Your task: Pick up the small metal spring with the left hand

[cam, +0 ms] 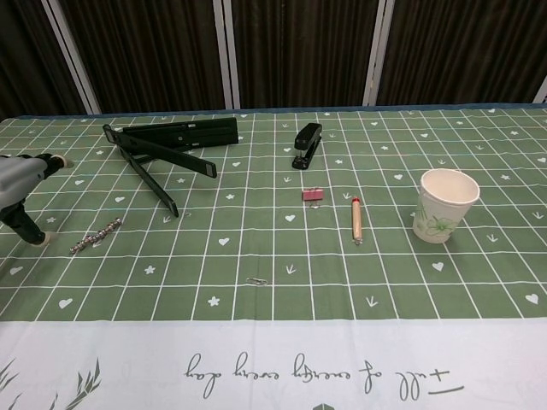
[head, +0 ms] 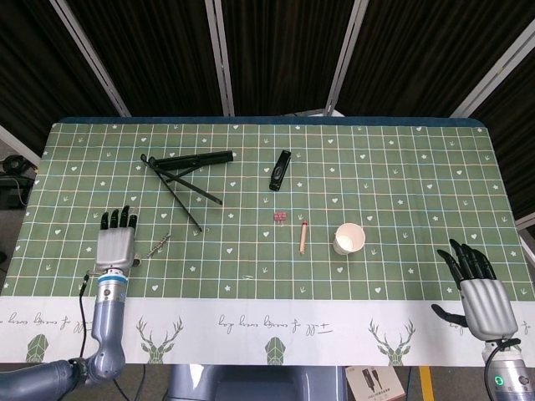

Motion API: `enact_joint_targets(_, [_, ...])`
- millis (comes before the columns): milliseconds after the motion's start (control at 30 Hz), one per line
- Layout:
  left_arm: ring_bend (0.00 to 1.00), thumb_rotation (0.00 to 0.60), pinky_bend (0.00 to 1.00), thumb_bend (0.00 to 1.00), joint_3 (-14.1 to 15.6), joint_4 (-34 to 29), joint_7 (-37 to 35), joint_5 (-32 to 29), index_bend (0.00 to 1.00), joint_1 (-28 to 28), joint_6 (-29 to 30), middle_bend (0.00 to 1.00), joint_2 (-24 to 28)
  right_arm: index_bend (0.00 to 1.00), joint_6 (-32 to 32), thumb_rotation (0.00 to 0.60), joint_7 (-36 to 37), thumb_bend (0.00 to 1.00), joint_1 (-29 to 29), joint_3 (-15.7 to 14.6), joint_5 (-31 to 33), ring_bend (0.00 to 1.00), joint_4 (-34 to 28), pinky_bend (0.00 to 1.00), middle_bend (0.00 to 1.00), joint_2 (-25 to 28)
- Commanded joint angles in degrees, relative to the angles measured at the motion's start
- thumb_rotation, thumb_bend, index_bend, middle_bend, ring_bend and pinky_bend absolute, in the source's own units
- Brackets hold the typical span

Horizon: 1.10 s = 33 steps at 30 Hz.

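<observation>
The small metal spring (head: pixel 159 245) lies on the green grid cloth left of centre; the chest view shows the spring (cam: pixel 95 237) as a short silvery coil. My left hand (head: pixel 116 241) hovers just left of it with fingers spread and nothing in them. At the chest view's left edge the left hand (cam: pixel 20 192) sits above and left of the spring, apart from it. My right hand (head: pixel 478 286) is open at the table's right front edge, holding nothing.
A black folding stand (head: pixel 185 169) lies behind the spring. A black stapler (head: pixel 280 170), a pink binder clip (head: pixel 280 217), a wooden stick (head: pixel 303 236) and a paper cup (head: pixel 349 239) sit toward the middle. A paper clip (cam: pixel 256 281) lies near the white front strip.
</observation>
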Motion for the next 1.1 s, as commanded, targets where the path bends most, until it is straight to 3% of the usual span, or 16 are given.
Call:
enact_joint_targets(33, [0.0, 0.6, 0.0, 0.23, 0.0, 0.9, 0.2, -0.7, 0.0, -0.8, -0.3, 0.0, -1.0, 0.13, -0.1, 0.6, 0.1, 0.06, 0.0, 0.0, 0.1, 0.0, 0.0, 0.09, 0.0, 0.0])
enact_joint_targets(667, [0.0, 0.6, 0.0, 0.23, 1.1, 7.3, -0.2, -2.7, 0.0, -4.2, -2.2, 0.0, -6.0, 0.13, -0.1, 0.6, -0.1, 0.06, -0.1, -0.1, 0.4, 0.0, -0.4, 0.09, 0.0, 0.2])
enact_joint_targets(1100, [0.0, 0.6, 0.0, 0.27, 1.9, 11.0, -2.2, -2.1, 0.0, -4.6, -3.5, 0.0, -6.4, 0.13, 0.0, 0.6, -1.0, 0.06, -0.2, -0.5, -0.2, 0.0, -0.7, 0.09, 0.0, 0.0])
